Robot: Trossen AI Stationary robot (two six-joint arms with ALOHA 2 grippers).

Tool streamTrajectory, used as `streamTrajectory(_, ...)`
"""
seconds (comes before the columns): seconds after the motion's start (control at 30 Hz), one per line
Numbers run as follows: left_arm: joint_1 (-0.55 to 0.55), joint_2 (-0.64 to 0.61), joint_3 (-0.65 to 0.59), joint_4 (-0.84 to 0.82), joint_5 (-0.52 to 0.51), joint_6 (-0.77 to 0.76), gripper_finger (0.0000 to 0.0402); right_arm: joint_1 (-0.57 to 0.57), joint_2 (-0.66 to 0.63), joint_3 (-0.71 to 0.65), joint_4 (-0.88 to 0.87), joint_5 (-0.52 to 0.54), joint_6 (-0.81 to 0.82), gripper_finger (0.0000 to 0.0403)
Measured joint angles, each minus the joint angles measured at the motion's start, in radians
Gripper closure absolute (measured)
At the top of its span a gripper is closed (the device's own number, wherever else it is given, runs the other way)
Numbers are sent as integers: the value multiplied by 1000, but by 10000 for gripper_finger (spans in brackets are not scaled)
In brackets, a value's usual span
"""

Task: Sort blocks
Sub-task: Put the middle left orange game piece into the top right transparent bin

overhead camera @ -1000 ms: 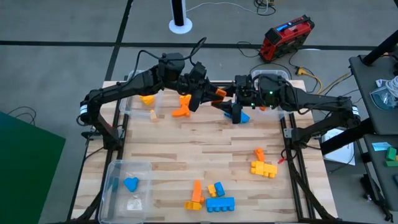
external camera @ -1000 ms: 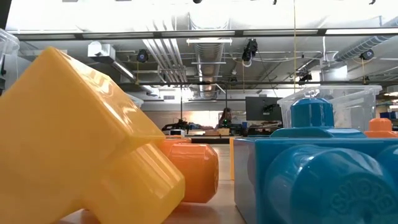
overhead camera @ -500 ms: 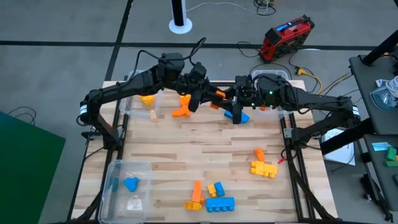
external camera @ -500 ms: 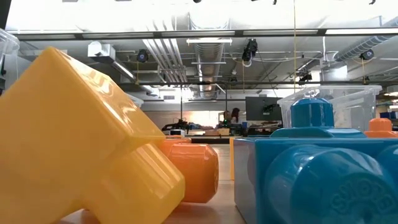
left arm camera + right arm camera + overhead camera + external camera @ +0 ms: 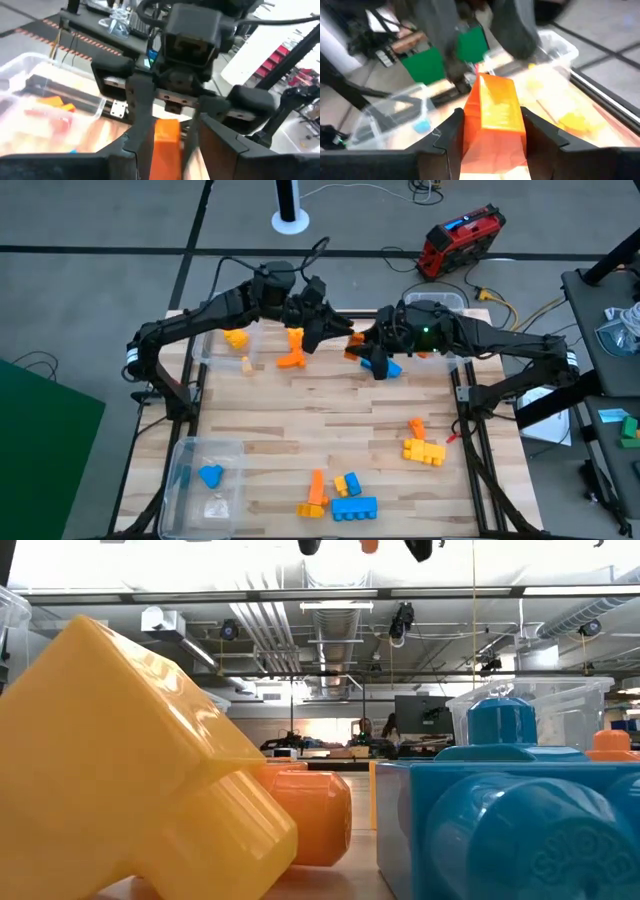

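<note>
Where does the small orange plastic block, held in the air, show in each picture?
High view: orange plastic block over the table's far middle, between both arms.
Low view: top edge.
Left wrist view: bottom centre.
Right wrist view: centre.
Shared landmark: the right gripper clamping it.

Raised lettering on a blue block's stud.

Roughly six orange blocks [image 5: 291,360], five yellow [image 5: 424,451], four blue [image 5: 354,507].
</note>
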Motion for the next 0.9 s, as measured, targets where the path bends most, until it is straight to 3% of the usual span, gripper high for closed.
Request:
streamTrajectory(0.2, 5, 1, -1, -6, 8, -39, 257, -5, -1, 1, -117, 92, 6, 253)
streamTrajectory(0.47, 5, -3, -1, -18, -11, -40, 197, -108, -3, 1, -499, 448, 88, 253)
streamTrajectory(0.57, 6, -3, -1, -42, -12, -40, 189, -186, -3, 0, -647, 574, 190, 254)
streamTrajectory(0.73, 5, -3, -1, -112, -12, -60, 188, -369, -3, -1, -808, 600, 285, 253)
streamTrajectory(0.9, 5, -3, -1, -187, -14, -63, 188, -519, 0, -25, -822, 565, 274, 247)
